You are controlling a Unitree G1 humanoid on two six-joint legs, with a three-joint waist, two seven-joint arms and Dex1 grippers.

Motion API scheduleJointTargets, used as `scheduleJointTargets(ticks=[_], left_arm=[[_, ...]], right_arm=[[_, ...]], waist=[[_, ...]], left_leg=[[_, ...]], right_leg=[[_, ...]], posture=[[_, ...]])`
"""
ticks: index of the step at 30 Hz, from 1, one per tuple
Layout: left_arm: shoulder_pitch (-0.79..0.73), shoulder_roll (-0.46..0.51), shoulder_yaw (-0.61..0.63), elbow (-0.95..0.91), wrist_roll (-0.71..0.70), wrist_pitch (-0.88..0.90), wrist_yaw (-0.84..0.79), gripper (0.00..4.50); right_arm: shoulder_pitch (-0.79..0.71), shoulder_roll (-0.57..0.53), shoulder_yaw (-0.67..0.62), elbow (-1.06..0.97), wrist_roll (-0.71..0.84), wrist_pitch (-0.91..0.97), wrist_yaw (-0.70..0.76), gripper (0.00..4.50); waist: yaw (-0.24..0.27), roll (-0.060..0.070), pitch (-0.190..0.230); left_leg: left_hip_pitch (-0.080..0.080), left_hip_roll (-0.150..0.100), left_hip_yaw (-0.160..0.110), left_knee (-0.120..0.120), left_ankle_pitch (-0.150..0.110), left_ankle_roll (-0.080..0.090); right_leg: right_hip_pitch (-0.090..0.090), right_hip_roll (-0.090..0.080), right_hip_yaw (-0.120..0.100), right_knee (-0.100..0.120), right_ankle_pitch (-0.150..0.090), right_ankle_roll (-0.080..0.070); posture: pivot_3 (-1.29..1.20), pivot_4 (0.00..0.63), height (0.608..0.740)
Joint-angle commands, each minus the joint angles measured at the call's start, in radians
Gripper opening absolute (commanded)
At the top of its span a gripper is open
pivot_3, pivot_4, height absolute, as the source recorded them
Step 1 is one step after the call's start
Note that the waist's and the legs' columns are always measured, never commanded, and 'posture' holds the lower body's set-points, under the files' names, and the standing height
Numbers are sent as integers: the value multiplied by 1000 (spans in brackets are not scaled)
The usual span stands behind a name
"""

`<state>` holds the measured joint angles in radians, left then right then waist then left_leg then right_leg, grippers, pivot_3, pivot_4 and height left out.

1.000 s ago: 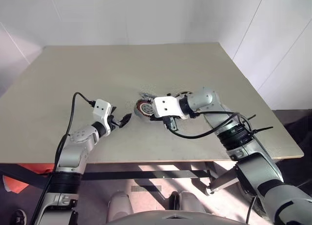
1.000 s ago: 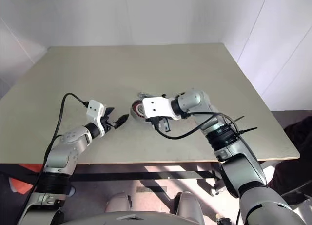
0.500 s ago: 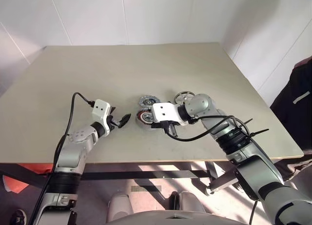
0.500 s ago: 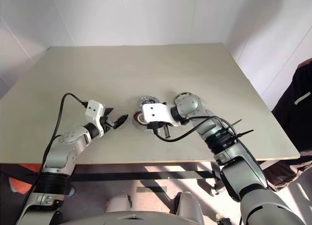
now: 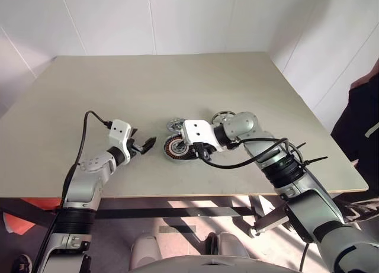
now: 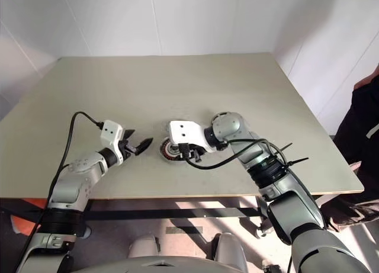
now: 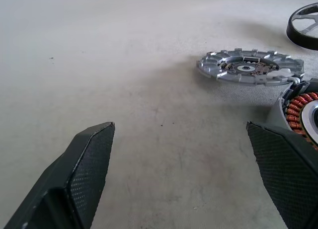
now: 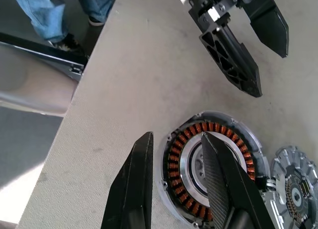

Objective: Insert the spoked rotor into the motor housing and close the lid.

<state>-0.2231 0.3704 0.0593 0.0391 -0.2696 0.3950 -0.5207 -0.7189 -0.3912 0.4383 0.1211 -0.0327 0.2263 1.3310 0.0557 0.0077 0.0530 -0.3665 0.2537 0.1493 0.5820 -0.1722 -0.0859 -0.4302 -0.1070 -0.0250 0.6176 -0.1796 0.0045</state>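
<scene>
Motor housing (image 8: 208, 172) flat, windings up (both grippers' jaws apart, right gripper (image 8: 174, 154) straddling its rim).

No readable text, labels or numbers anywhere: nothing on my arms, nothing on the parts, nothing on the desk (image 5: 177, 83).

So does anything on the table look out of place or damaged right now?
Nothing stands out. The motor housing, lid and spoked rotor all lie flat on the table, unassembled.
</scene>
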Motion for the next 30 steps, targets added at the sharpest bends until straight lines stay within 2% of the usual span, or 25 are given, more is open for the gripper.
scheduleJointTargets(ticks=[1,4,7,11,17,30], left_arm=[[-22,11,19,-8,-6,-17,-8,4500],[-25,6,16,-10,-7,-15,-8,4500],[-23,-9,6,-40,-35,-2,-31,4500],[-29,-19,-10,-64,-60,15,-64,4500],[-63,-10,-18,-32,-43,10,-70,4500],[-55,-9,-26,-28,-29,10,-66,4500]], right_arm=[[-64,26,-83,-37,87,90,-32,1720],[-118,92,-164,78,113,149,-173,1720],[-213,150,-259,350,104,223,-371,1720],[-252,163,-286,592,65,173,-502,1720],[-231,166,-263,649,36,116,-505,1720],[-203,92,-258,702,-17,38,-520,1720]], waist=[[0,0,0],[-4,0,0],[-5,-1,-1],[14,-4,-2],[14,-3,-2],[15,-3,-2]], left_leg=[[0,0,0,0,0,0],[1,0,0,0,1,-1],[2,0,0,0,1,-2],[2,-1,0,0,2,-3],[-3,0,0,0,1,-2],[-1,0,0,0,1,-2]], right_leg=[[0,0,0,0,0,0],[0,0,0,2,0,0],[0,0,1,4,0,0],[1,-1,0,3,0,0],[-4,0,0,2,0,-1],[-3,0,0,4,0,-1]], posture=[[0,0,740],[0,0,740],[0,0,740],[0,0,740],[0,0,740],[0,0,740]])
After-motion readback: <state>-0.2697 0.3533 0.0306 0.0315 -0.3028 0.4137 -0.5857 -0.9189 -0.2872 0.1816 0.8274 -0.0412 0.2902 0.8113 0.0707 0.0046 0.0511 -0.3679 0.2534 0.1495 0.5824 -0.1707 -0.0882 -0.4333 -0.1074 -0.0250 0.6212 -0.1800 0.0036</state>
